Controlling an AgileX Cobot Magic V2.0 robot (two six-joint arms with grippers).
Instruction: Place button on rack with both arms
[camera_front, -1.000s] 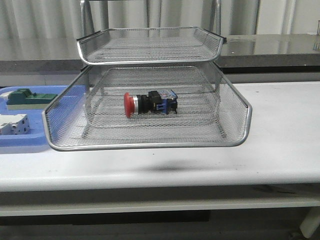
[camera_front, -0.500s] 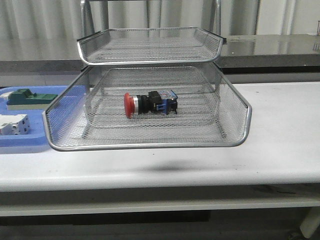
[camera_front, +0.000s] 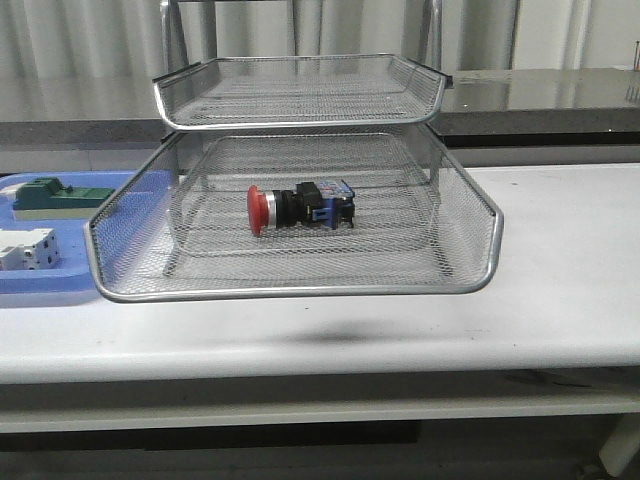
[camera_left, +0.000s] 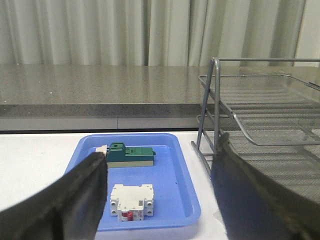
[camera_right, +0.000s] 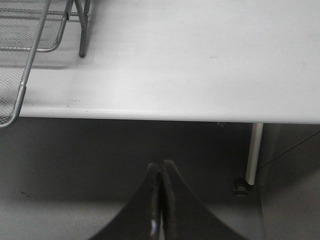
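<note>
The button (camera_front: 298, 207) lies on its side in the bottom tier of the silver wire rack (camera_front: 290, 288), red head to the left, blue block to the right. No arm shows in the front view. In the left wrist view my left gripper (camera_left: 160, 155) is open, its fingers (camera_left: 85, 195) wide apart with nothing between them, above the blue tray (camera_left: 172, 200) beside the rack (camera_left: 260, 140). In the right wrist view my right gripper (camera_right: 161, 167) is shut on nothing, below and in front of the table edge (camera_right: 165, 114), away from the rack (camera_right: 22, 75).
A blue plastic tray (camera_front: 45, 290) left of the rack holds a green block (camera_front: 50, 195) and a white boxy component (camera_front: 25, 248). These also show in the left wrist view as green block (camera_left: 131, 154) and white component (camera_left: 131, 199). A table leg (camera_right: 254, 152) stands below the table edge.
</note>
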